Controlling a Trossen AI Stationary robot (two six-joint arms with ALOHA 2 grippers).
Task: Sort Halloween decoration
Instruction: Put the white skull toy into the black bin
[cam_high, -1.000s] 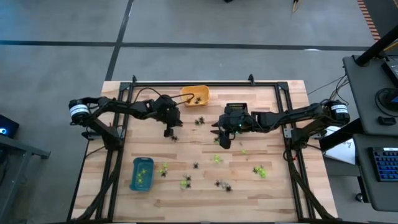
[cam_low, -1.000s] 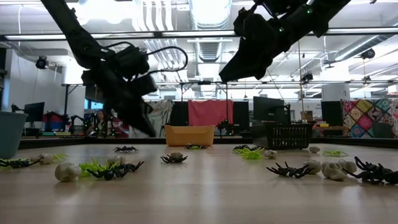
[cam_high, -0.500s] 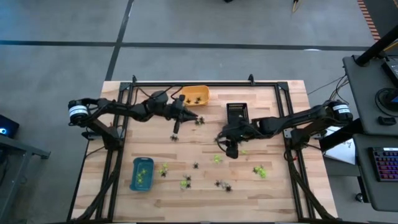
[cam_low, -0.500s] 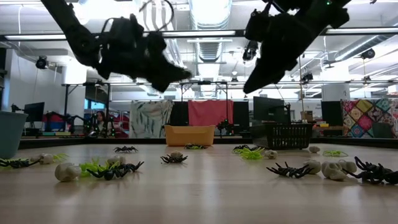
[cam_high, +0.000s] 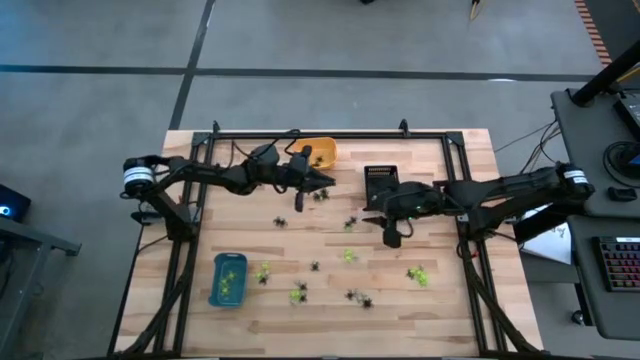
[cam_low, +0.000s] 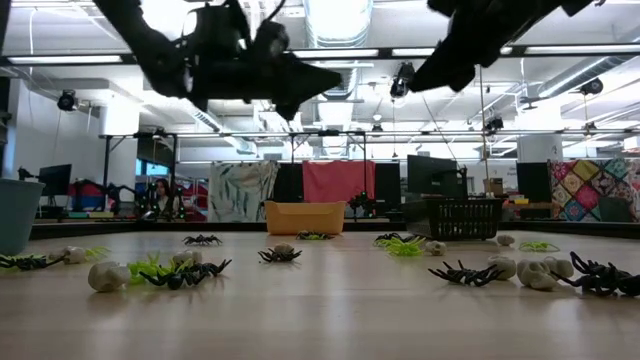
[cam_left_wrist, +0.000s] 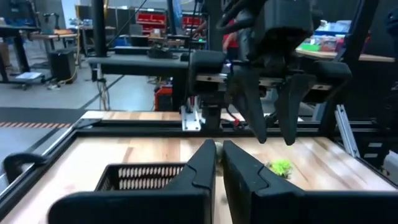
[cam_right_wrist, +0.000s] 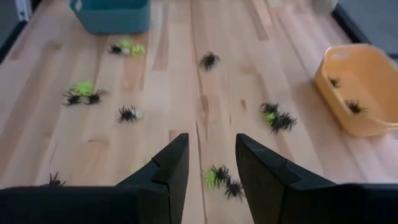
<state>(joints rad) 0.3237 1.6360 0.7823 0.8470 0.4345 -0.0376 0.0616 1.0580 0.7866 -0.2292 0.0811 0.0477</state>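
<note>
The left end effector (cam_high: 322, 181) hangs above the light wooden plank desk (cam_high: 440, 290), just beside the orange plastic tray (cam_high: 314, 152) at the far edge; its two dark fingers (cam_left_wrist: 208, 163) are nearly pressed together, only a thin slit between them, with nothing between them; the right end effector (cam_high: 391, 237) hangs above the desk's middle, near the black slotted plastic basket (cam_high: 380, 182), its fingers (cam_right_wrist: 168, 167) spread and empty; the Halloween decoration (cam_high: 351, 296), tiny lime-green, black spider-like and whitish plastic trinkets, lies scattered over the desk's centre and near side, touched by neither arm; a few black spiders (cam_right_wrist: 355, 106) lie in the orange tray, and lime-green pieces sit inside the blue plastic tray (cam_high: 227, 279) at the desk's near left.
</note>
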